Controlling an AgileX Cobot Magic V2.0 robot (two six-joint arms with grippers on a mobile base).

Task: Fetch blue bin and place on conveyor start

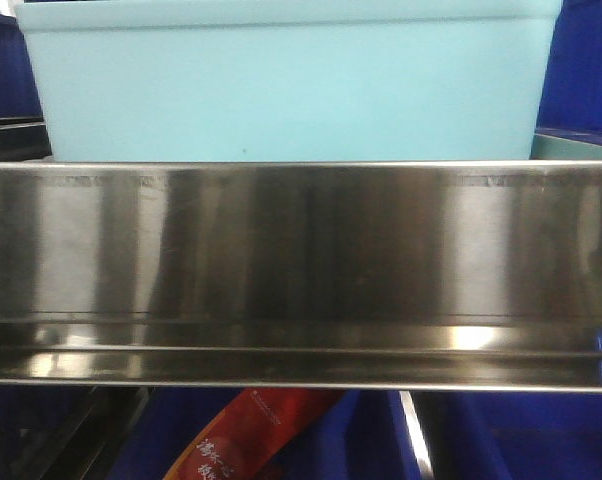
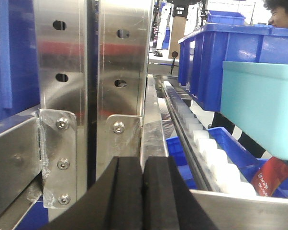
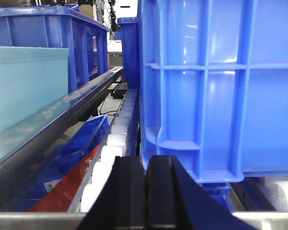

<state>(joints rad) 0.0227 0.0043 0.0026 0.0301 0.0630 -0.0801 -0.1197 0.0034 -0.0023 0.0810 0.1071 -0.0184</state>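
left claw (image 2: 143, 191): one; its two black pads are pressed flat together with nothing between them, at the bottom of the left wrist view.
right claw (image 3: 146, 191): one; its pads likewise meet along a single seam and grip nothing.
steel uprights (image 2: 120, 62): two, side by side just beyond the left claw; four oval slots in all, two in each.
screws (image 2: 62, 164): four counted on the foot plates, three on the left plate and one on the right.
shelf rail (image 1: 301, 260): one polished steel band running the full width of the front view.
blue bin (image 1: 291, 90): one; it stands upright on the shelf directly behind and above the shelf rail and fills the top of the front view. Each wrist view shows it off to one side, well apart from either claw.
dark blue bins (image 3: 216, 96): at least three in the right wrist view; one close ahead of the right claw, one behind the blue bin, one on the lower level.
white rollers (image 2: 206, 148): at least two rows, receding along the shelf tracks.
red packet (image 1: 261, 435): one, below the shelf rail among dark blue plastic.
person (image 2: 282, 12): one, partly seen in the far top right corner.
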